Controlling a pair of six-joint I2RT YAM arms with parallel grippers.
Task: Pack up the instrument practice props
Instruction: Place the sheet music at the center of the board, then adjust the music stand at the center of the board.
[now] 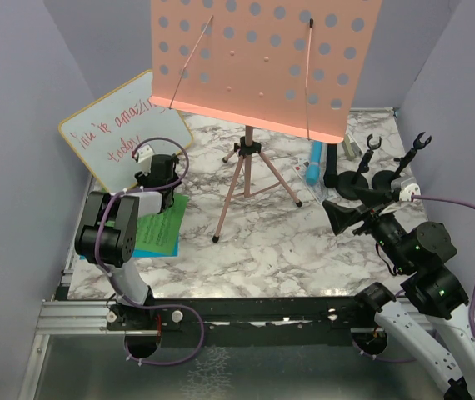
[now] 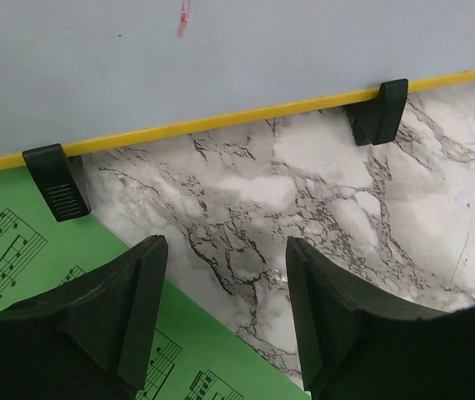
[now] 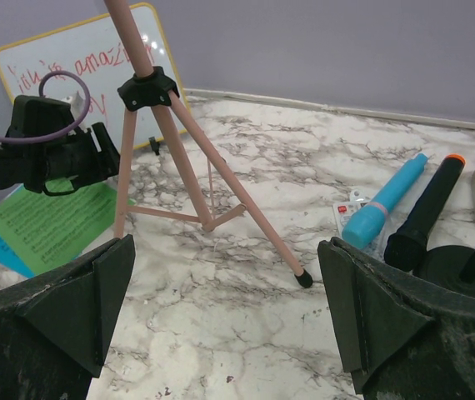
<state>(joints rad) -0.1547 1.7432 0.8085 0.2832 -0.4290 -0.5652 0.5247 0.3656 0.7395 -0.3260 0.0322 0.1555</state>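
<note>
The pink tripod music holder (image 1: pixel 246 179) stands mid-table, its perforated tray (image 1: pixel 262 58) tilted toward the camera. Its legs show in the right wrist view (image 3: pixel 187 167). A green music sheet (image 1: pixel 161 223) lies on a blue one (image 1: pixel 137 252) at the left; the green sheet shows under my left fingers (image 2: pixel 21 242). The blue microphone (image 1: pixel 315 161) and black microphone (image 1: pixel 331 165) lie at the right, also in the right wrist view (image 3: pixel 385 204) (image 3: pixel 425 212). Two black round-based mic holders (image 1: pixel 358 179) (image 1: pixel 392 177) stand beside them. My left gripper (image 2: pixel 225 292) is open over the green sheet's edge. My right gripper (image 3: pixel 225 300) is open and empty.
A yellow-framed whiteboard (image 1: pixel 121 129) with red writing leans at the back left, its black feet (image 2: pixel 58 179) on the marble. A small beige-grey block (image 1: pixel 352 147) lies beside the black microphone. Purple walls close in the table on three sides.
</note>
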